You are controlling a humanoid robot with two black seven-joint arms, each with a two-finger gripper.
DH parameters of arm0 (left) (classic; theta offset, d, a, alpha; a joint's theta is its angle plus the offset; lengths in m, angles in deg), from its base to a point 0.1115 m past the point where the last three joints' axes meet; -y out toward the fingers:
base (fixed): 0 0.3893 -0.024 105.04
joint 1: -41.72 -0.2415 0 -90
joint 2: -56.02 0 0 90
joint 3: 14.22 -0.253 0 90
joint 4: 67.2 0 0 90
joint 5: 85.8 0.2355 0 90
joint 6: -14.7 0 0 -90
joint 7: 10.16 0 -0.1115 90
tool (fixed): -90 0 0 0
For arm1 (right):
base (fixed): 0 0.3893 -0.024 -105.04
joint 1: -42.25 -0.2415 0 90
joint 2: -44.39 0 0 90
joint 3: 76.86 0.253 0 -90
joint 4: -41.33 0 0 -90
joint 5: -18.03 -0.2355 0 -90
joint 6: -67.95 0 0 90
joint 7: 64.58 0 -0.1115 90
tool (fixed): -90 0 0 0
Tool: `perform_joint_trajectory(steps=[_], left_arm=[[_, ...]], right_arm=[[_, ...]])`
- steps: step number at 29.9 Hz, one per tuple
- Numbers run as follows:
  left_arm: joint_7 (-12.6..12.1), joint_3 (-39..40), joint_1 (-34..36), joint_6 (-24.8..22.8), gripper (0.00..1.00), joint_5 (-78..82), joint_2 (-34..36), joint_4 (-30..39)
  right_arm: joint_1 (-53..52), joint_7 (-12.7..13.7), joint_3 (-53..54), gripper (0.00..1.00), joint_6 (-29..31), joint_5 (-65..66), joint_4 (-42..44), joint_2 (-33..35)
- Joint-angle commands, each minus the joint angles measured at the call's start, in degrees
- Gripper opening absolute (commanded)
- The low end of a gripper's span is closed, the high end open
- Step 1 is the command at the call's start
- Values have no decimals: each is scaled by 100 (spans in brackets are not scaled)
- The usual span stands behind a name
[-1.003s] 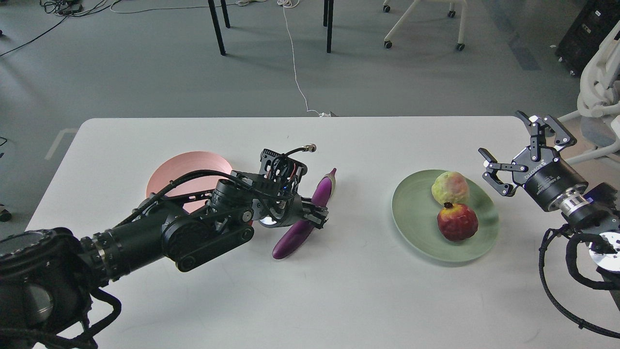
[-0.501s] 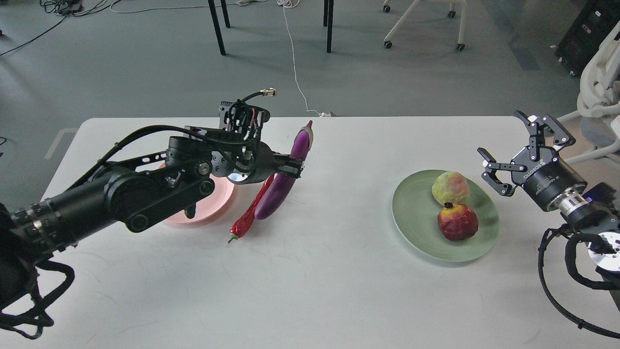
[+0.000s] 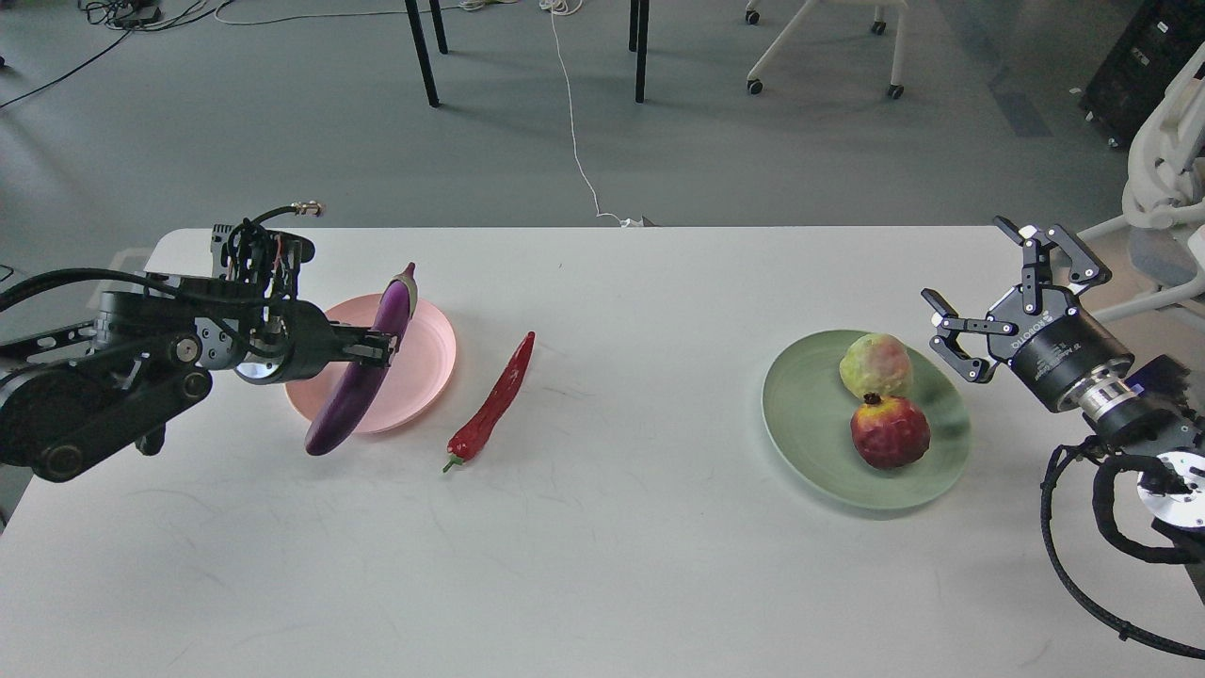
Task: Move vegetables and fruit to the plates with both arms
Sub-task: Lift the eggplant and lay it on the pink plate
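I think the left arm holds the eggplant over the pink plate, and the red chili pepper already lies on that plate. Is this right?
Not quite. The head view shows the chili pepper lying on the white table, to the right of the pink plate, not on it. The rest holds: the left gripper grips the eggplant over that plate.

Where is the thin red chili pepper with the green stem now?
In the head view, the thin red chili pepper lies on the white table, left of centre, just right of the salmon-pink plate.

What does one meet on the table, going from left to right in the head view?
Left gripper → eggplant → red chili pepper → green plate → right gripper.
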Motion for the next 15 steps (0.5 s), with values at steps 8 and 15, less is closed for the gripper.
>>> perform_joint_trajectory(steps=[8, 15], left_arm=[[158, 77, 194, 0, 99, -22, -15, 46], [132, 69, 598, 0, 99, -30, -277, 960]], right_arm=[[0, 0, 0, 97, 0, 8, -22, -8], [0, 0, 0, 97, 8, 8, -13, -8]])
